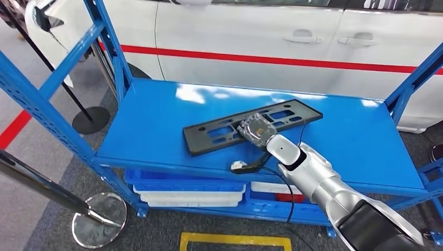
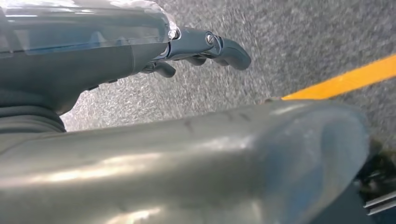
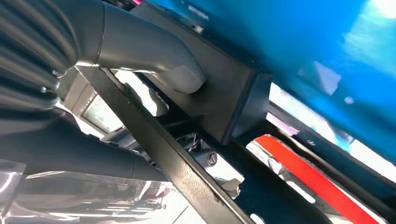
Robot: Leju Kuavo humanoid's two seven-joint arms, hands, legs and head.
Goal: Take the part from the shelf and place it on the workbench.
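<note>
Right hand [image 1: 257,130] seemingly gripping part [image 1: 219,130]

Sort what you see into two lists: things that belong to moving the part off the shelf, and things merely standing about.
Belongs to the job:
black plastic frame part
blue shelf
right robot hand, on the part

Just standing about:
white car
storage bins below
stanchion base
yellow floor marking

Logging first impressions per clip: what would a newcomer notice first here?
The right hand holding a long black slotted part above the bright blue shelf. Behind the shelf stands a white car with a red stripe. The left hand hangs over grey floor.
</note>
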